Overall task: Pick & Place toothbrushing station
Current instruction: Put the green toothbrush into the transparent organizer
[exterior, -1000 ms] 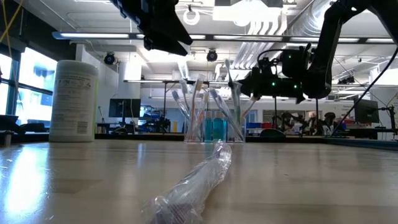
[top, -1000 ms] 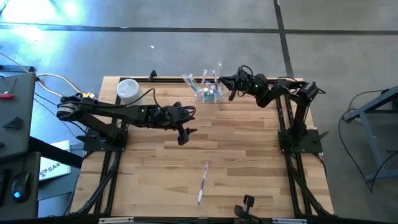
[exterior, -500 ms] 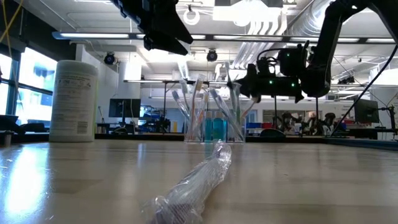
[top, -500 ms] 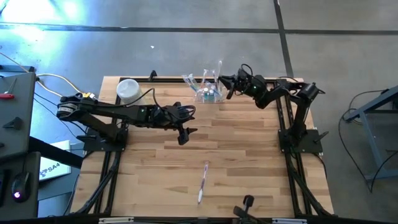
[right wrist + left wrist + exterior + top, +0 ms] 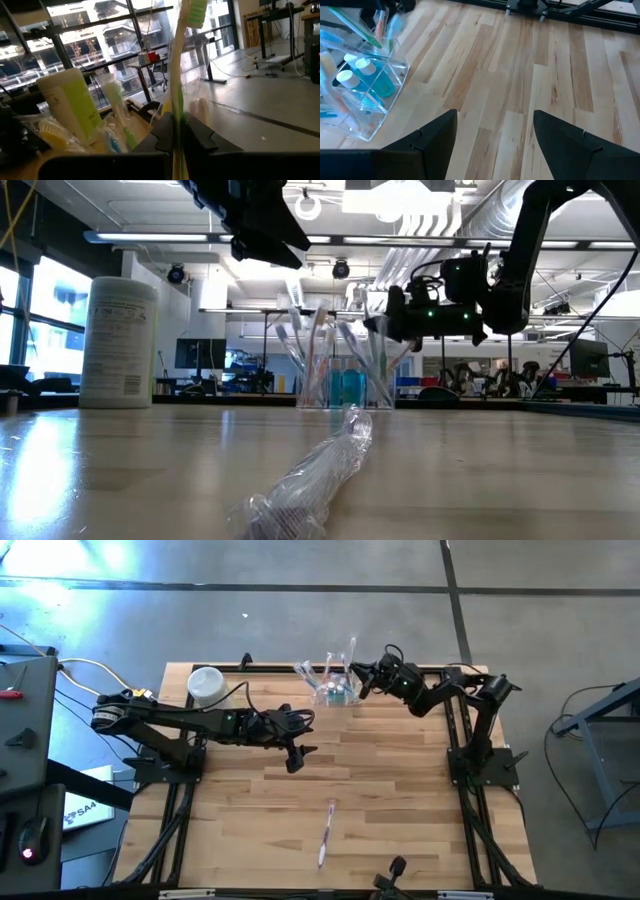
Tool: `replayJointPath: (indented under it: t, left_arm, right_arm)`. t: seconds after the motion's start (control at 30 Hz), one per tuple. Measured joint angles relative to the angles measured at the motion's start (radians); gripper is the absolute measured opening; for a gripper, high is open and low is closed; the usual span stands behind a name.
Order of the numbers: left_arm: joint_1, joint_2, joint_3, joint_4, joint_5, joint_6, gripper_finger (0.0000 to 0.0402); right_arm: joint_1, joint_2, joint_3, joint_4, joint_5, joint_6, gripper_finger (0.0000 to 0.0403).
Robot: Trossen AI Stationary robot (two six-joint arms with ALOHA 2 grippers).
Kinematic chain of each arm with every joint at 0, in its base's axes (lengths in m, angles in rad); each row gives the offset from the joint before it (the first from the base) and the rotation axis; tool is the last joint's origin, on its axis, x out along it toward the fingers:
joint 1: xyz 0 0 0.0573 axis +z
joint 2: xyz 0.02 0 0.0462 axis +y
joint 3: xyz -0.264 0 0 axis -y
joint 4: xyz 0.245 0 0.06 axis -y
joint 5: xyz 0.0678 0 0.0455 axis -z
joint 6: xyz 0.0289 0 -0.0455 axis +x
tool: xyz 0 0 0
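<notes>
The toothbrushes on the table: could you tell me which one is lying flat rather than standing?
The wrapped toothbrush lying alone near the table's front edge; the others stand upright in the toothbrushing station at the back, beside the right gripper.

Wooden table point(image 5: 400, 780): station point(image 5: 335, 690), canister point(image 5: 206, 686), wrapped toothbrush point(image 5: 326, 832).

Bright overhead light, floor glare point(image 5: 95, 565), blurred foreground wrapper point(image 5: 310, 470)

The right gripper point(image 5: 385, 320) hangs above the tabletop, right at the upper edge of the clear toothbrushing station point(image 5: 340, 385), among the toothbrushes point(image 5: 352, 340) standing in it. The white canister point(image 5: 119, 342) stands well off on the station's far side from it.
</notes>
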Motion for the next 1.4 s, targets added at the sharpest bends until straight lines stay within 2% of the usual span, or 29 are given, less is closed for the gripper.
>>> replayJointPath:
  t: [0.07, 0.37, 0.63, 0.9, 1.13, 1.4]
  left_arm:
    - [0.0, 0.0, 0.0, 0.0, 0.001, 0.0, 0.026]
    - [0.0, 0.0, 0.0, 0.0, 0.015, 0.019, 0.026]
    - [0.0, 0.0, 0.0, 0.0, 0.019, 0.021, 0.026]
    - [0.0, 0.0, 0.0, 0.0, 0.019, 0.023, 0.026]
    - [0.0, 0.0, 0.0, 0.0, 0.018, 0.023, 0.026]
    - [0.0, 0.0, 0.0, 0.001, 0.018, 0.027, 0.026]
  right_arm:
    - [0.019, 0.001, 0.0, -0.022, 0.015, 0.003, 0.001]
    - [0.106, 0.004, -0.002, -0.062, 0.214, -0.117, 0.001]
    - [0.112, 0.004, 0.001, -0.063, 0.332, -0.201, 0.001]
    - [0.113, 0.003, 0.003, -0.127, 0.348, -0.209, 0.0011]
    - [0.112, 0.003, 0.003, -0.145, 0.353, -0.219, 0.0039]
    - [0.115, 0.003, 0.003, -0.168, 0.353, -0.27, 0.0041]
